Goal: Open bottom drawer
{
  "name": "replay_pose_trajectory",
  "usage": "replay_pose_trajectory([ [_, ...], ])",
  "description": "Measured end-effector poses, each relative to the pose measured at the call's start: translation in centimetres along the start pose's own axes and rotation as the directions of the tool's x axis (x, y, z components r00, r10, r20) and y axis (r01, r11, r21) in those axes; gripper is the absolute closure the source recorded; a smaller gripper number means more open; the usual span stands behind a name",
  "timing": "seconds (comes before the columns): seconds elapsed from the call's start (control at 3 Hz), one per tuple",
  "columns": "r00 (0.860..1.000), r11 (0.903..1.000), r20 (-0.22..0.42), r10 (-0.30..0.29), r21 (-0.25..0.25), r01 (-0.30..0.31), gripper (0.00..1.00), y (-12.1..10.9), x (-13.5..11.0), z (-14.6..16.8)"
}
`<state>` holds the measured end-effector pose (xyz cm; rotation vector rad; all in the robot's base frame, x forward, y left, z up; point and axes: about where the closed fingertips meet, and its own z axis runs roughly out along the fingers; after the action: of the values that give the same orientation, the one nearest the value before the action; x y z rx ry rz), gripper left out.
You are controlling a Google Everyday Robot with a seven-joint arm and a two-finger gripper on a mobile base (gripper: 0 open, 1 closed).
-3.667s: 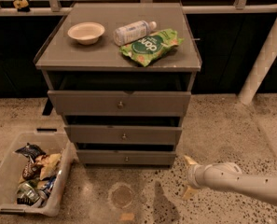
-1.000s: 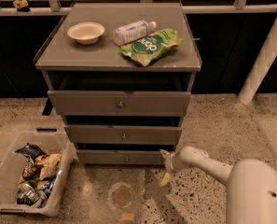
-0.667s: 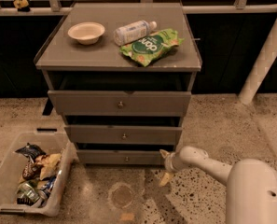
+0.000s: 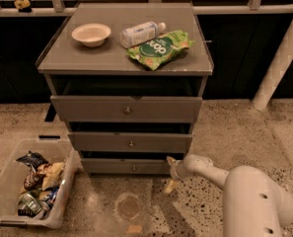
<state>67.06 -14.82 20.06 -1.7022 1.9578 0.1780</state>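
Observation:
The bottom drawer [image 4: 126,166] is the slimmest grey front of three in the grey cabinet, with a small round knob [image 4: 133,168] at its centre. It looks closed or nearly so. My gripper [image 4: 170,173] sits low by the floor at the drawer's right end, to the right of the knob, with one fingertip up near the drawer's top right corner and one down toward the floor. The white arm [image 4: 244,191] reaches in from the lower right.
On the cabinet top [image 4: 62,58] lie a white bowl [image 4: 91,34], a plastic bottle [image 4: 142,32] and a green chip bag [image 4: 159,48]. A clear bin [image 4: 3,184] of snack packets stands on the floor at the left. A white post [image 4: 279,63] rises at the right.
Since 3.7 s ago the arm has swung left, bringing the gripper from the floor at the right to the bottom drawer's right end. In the last second it has kept moving left.

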Motion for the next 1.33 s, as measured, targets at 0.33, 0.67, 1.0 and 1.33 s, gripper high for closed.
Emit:
replay_pose_trajectory([
  [0.33,1.000,0.9987,-0.020,0.004,0.051,-0.003,0.00,-3.0,-0.4,2.3],
  [0.67,0.998,0.9991,-0.061,0.009,0.043,-0.007,0.00,-3.6,0.3,4.1],
  [1.0,0.998,0.9991,-0.061,0.009,0.043,-0.007,0.00,-3.6,0.3,4.1],
  [1.33,0.997,0.9980,-0.069,0.034,0.056,-0.031,0.00,-3.1,1.4,5.1],
])
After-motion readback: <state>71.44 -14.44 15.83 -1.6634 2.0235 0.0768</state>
